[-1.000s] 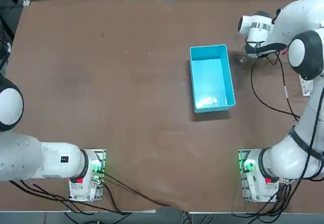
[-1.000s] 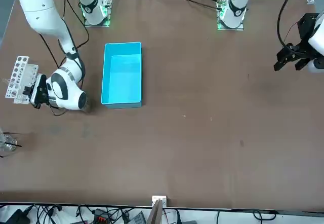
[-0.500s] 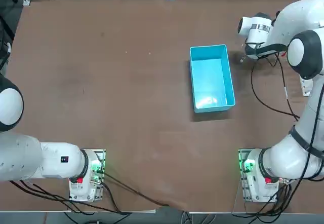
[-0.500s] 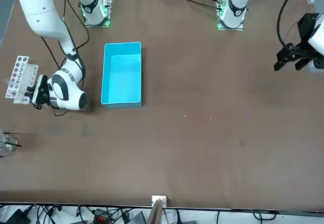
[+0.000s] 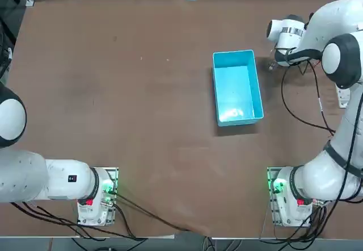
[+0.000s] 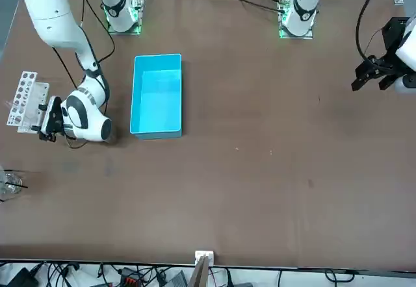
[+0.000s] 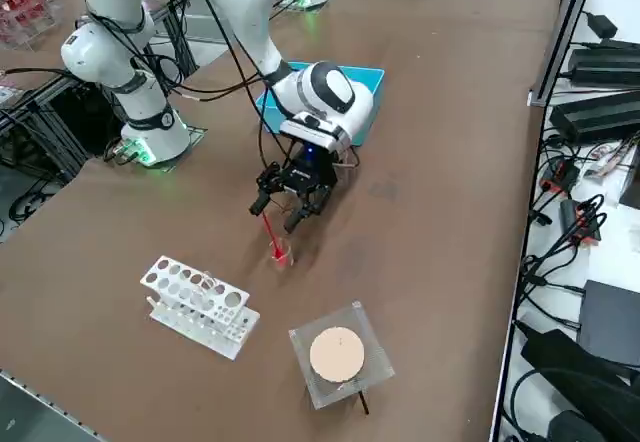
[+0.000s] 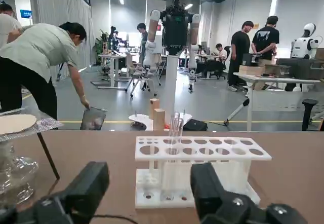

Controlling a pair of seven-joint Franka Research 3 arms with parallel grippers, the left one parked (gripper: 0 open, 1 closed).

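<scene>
Currently the right fingers (image 8: 88, 186) gape wide and empty, low before the test-tube rack (image 8: 202, 155).

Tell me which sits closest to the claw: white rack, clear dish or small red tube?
The small red tube, beside the open right gripper; white rack and clear dish lie farther.

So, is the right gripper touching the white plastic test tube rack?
Apart. The right side view shows bare brown table between the open right gripper and the white plastic test tube rack.
</scene>
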